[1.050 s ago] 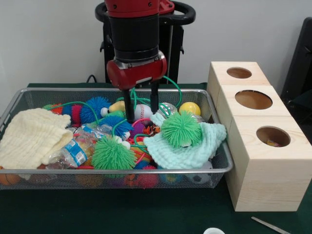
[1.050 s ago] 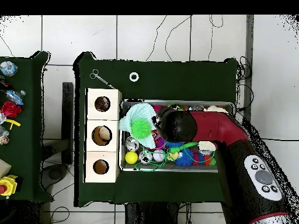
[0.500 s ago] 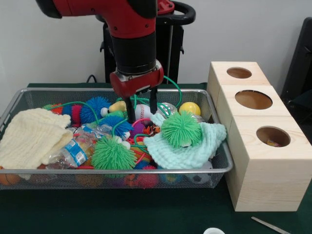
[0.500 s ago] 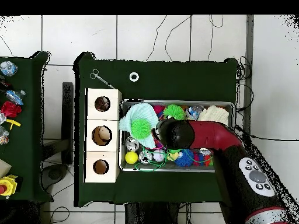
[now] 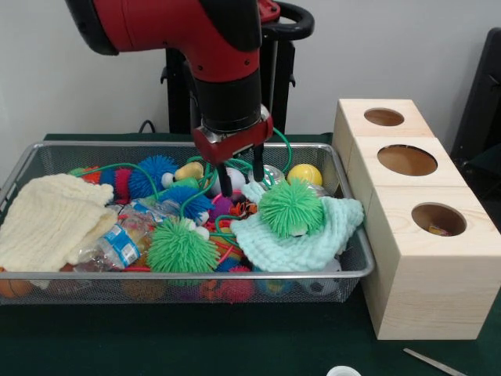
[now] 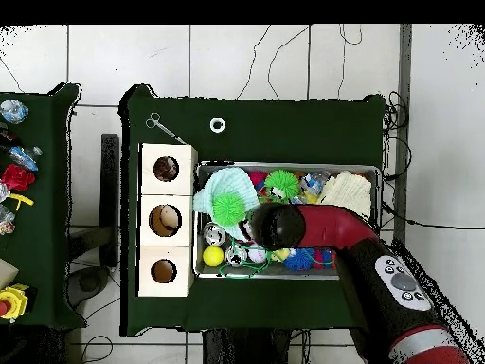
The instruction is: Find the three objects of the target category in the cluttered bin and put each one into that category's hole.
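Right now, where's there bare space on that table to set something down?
Bare green cloth lies in front of the wire bin, toward the scissors and the small white ring. The bin is packed edge to edge, with the gripper inside it; the wooden box sits close beside the bin.

A red and black arm point(image 5: 211, 47) is showing above a silver wire-mesh bin point(image 5: 188, 286) that is sitting on a dark green counter point(image 5: 196, 337), beside three pale natural-wood boxes point(image 5: 427, 266). Inside, two bright green spiky balls point(image 5: 291, 207) are lying with a blue spiky ball point(image 5: 153, 174), a plain yellow ball point(image 5: 305, 174), and a white baseball with red stitching point(image 5: 233, 179). A mint green cloth point(image 5: 301, 243) and a cream yellow cloth point(image 5: 48, 219) are lying at opposite ends, with a clear bottle wearing a blue and white label point(image 5: 117, 244) between them.
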Robot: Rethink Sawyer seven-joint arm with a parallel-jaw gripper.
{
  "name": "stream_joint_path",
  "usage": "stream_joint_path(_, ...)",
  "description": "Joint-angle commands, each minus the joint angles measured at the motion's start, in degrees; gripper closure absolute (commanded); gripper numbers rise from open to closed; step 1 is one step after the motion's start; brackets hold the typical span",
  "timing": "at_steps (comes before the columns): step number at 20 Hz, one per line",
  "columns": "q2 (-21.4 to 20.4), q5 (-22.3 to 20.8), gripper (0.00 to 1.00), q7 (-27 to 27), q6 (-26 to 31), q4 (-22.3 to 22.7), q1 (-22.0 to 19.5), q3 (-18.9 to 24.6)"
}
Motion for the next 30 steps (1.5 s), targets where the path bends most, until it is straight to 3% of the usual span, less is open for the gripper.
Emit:
stream_joint_path(1,4.44,-2.79,0.00,5.45,-0.12,1.71,1.41,-2.26)
stream_joint_path(10,10.82,-6.08,0.00,6.72,-3.67,-1.36,3.70,-7.04)
stream_joint_path(20,10.98,-7.04,0.00,5.95,-3.86,-2.84,5.05,-8.13)
stream_joint_path(21,11.18,-6.33,1.00,5.80,-4.80,-2.30,4.23,-7.63)
stream_joint_path(24,10.30,-5.50,1.00,7.18,-3.24,-2.89,5.48,-8.51)
stream_joint_path(30,-0.04,-0.42,1.00,0.91,2.19,2.87,0.77,-0.80)
